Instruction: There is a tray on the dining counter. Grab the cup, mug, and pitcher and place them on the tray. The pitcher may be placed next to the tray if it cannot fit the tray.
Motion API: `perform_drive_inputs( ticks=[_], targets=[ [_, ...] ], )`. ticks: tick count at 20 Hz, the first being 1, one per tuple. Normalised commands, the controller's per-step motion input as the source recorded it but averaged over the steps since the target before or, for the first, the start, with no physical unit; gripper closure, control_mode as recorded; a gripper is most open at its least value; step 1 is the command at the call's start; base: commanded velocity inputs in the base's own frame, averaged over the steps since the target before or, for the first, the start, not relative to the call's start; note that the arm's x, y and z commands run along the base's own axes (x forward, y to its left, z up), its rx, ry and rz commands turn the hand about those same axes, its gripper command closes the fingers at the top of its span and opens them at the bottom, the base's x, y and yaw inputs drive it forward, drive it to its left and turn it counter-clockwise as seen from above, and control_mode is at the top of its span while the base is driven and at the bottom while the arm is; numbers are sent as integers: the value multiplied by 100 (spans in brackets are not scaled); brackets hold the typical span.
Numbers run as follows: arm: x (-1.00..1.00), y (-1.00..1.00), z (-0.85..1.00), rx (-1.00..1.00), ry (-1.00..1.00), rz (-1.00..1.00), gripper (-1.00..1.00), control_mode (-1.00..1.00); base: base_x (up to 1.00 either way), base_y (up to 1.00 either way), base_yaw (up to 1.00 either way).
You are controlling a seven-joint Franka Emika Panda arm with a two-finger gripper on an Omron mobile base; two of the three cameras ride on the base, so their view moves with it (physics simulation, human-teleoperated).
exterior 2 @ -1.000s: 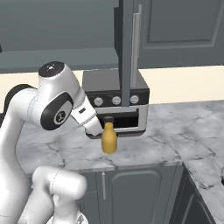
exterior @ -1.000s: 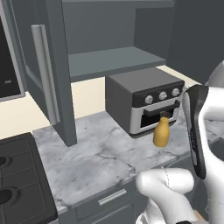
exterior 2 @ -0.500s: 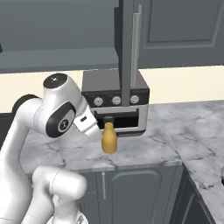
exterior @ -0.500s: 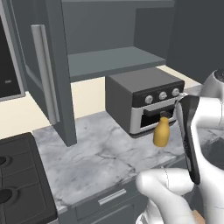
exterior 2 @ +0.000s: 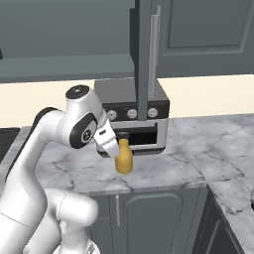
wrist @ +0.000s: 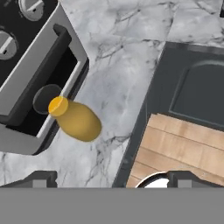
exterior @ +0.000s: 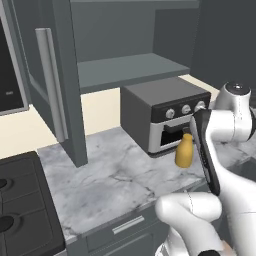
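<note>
On the left a stove (exterior: 20, 200) edges the marble tabletop (exterior: 115, 180). The pitcher (exterior: 184, 150) stands upright on it, just in front of the toaster oven (exterior: 162, 112). My pincer (wrist: 111, 177) hangs above the pitcher, spread wide, holding nothing

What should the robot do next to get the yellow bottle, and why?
Probably lower the open pincer toward the pitcher and centre on it. The pitcher stands upright on the marble worktop, right in front of the toaster oven. In the hand view it sits off to one side of the fingertips, which hold nothing.
</note>
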Motion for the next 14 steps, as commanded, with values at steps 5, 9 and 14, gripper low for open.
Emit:
perform_drive_inputs(
  ticks=[5, 9, 14],
  targets=[
    [51, -20, -27, 13, 3, 0, -100, -100, 0, 0, 0],
    [43, -8, -28, 7, 0, 0, -100, -100, 0, 0, 0],
    [31, 0, -26, 0, 0, 0, -100, -100, 0, 0, 0]
  ],
)
